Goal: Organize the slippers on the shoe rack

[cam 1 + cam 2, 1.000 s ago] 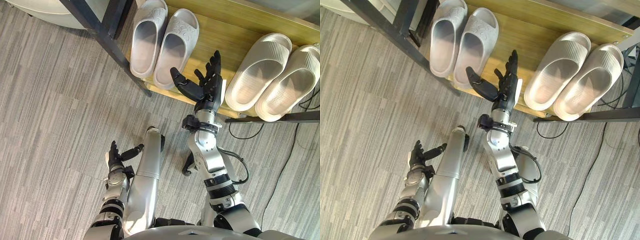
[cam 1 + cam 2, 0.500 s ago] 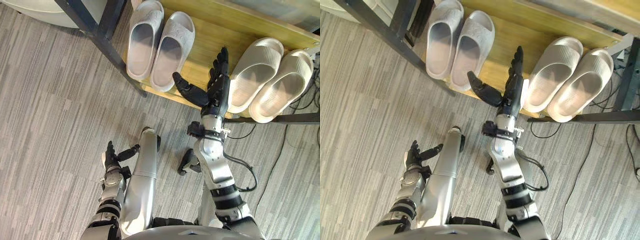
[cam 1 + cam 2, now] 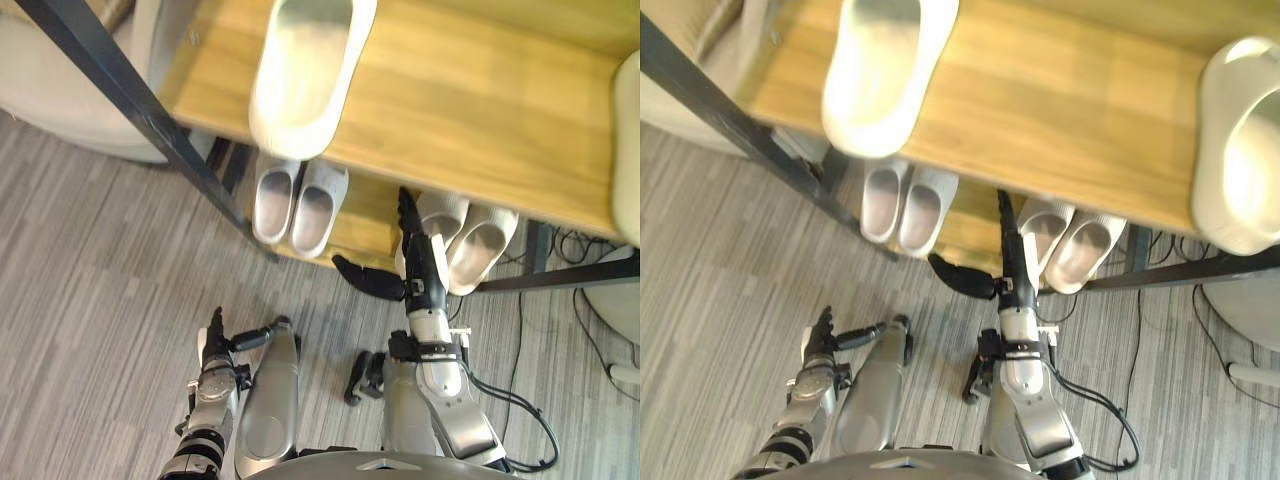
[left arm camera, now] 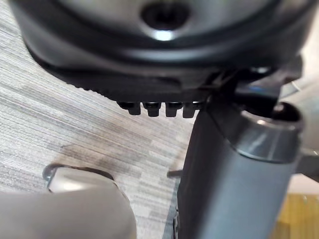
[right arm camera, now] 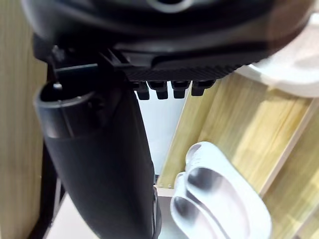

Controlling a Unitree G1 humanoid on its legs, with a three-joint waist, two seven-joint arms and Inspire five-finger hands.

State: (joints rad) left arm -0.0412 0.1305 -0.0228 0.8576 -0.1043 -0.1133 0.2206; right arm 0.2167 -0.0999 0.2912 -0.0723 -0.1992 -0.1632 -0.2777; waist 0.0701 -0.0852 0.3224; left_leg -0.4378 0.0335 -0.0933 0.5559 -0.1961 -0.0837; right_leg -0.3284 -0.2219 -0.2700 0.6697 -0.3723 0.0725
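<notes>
A grey pair of slippers (image 3: 298, 200) and a cream pair (image 3: 465, 235) stand side by side on the rack's lower wooden shelf (image 3: 365, 225). On the upper shelf (image 3: 470, 100) lies one cream slipper (image 3: 300, 70), and part of another (image 3: 1240, 150) shows at its right end. My right hand (image 3: 420, 285) is open in front of the lower shelf between the two pairs, fingers straight and thumb out to the left, holding nothing. The grey pair lies past it in the right wrist view. My left hand (image 3: 213, 350) hangs open, low over the carpet on the left.
The rack's black metal frame (image 3: 130, 110) slants down the left side, and a black bar (image 3: 560, 275) runs at the lower right. A pale rounded object (image 3: 60, 90) sits behind the frame. A white base (image 3: 615, 300) stands on the grey carpet at the right.
The whole picture has shifted: the camera now looks from higher, bringing the upper shelf and its slippers into view. My right hand stays open before the lower shelf; the left hand stays low.
</notes>
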